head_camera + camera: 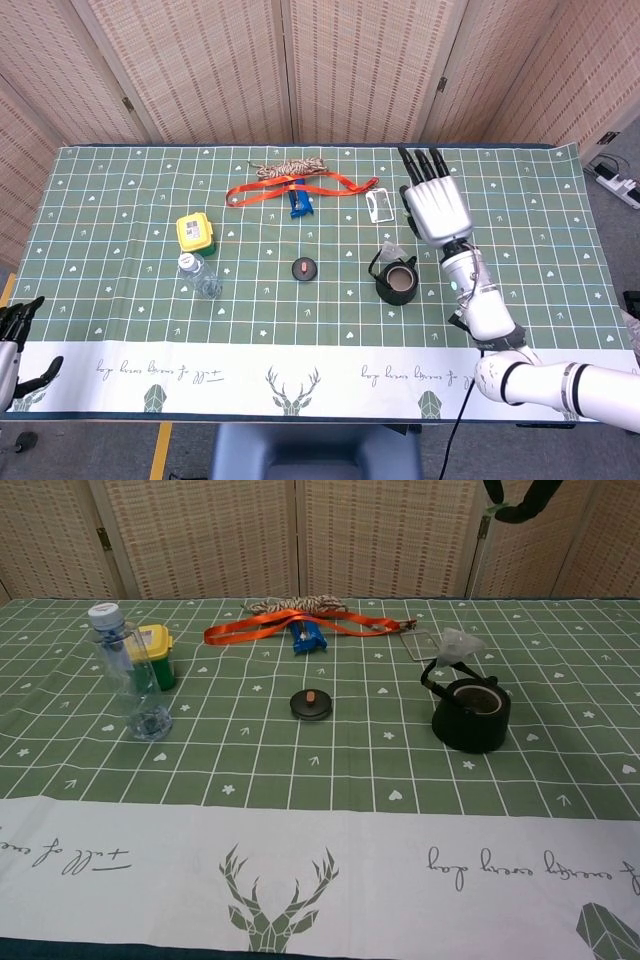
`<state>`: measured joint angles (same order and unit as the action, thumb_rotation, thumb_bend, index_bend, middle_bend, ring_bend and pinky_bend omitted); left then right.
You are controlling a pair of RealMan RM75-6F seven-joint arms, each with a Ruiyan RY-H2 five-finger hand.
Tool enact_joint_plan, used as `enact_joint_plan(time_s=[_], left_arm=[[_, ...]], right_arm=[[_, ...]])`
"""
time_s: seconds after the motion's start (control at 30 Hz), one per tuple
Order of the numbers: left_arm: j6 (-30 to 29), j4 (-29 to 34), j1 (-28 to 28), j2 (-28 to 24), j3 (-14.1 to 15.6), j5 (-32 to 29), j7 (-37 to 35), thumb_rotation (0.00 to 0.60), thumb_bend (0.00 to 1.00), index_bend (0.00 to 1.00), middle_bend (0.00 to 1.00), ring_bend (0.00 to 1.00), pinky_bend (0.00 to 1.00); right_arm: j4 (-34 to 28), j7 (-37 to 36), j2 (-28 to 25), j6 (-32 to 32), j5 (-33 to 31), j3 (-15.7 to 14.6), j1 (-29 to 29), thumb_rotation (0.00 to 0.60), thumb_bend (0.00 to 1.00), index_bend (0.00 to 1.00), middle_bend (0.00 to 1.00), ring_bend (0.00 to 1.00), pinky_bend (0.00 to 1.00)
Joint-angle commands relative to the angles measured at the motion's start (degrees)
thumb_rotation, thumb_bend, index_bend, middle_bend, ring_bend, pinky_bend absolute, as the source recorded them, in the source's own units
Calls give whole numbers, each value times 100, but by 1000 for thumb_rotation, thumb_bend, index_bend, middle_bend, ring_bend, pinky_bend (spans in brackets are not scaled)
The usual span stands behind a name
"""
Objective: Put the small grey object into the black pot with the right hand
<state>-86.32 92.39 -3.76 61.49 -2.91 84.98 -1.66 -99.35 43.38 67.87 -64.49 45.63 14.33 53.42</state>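
Cursive script along white border of green checked tablecloth (pixel 330 880); illegible, upside down in chest view.

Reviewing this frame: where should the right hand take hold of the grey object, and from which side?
Pinch the string of the grey object from above. It hangs just behind the pot, by the handle, so the pot blocks a near-side approach. The right hand is already overhead, holding the string.

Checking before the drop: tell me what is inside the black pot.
The black pot shows only a brownish interior. The small grey object hangs behind its rim by the handle, not inside. The bottom is hidden.
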Motion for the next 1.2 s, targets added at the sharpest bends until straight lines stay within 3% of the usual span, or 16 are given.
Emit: enact_joint_plan(time_s=[0.03,0.9,1.2], left_arm=[[3,0,-4,8,3,5,35,600,267,49,110,85,77],[-12,3,2,18,5,9,68,600,267,49,110,85,77],[30,-2,-13,37,-7,-41,134,600,267,49,110,85,76]], right_arm=[[-68,22,-46,-42,37,-33,-28,600,373,579,0,0,0],[-530,181,-122,-340,675,-457,-374,600,373,582,0,0,0],[-193,-12,52,-161,723,-571,-485,600,373,583,0,0,0]])
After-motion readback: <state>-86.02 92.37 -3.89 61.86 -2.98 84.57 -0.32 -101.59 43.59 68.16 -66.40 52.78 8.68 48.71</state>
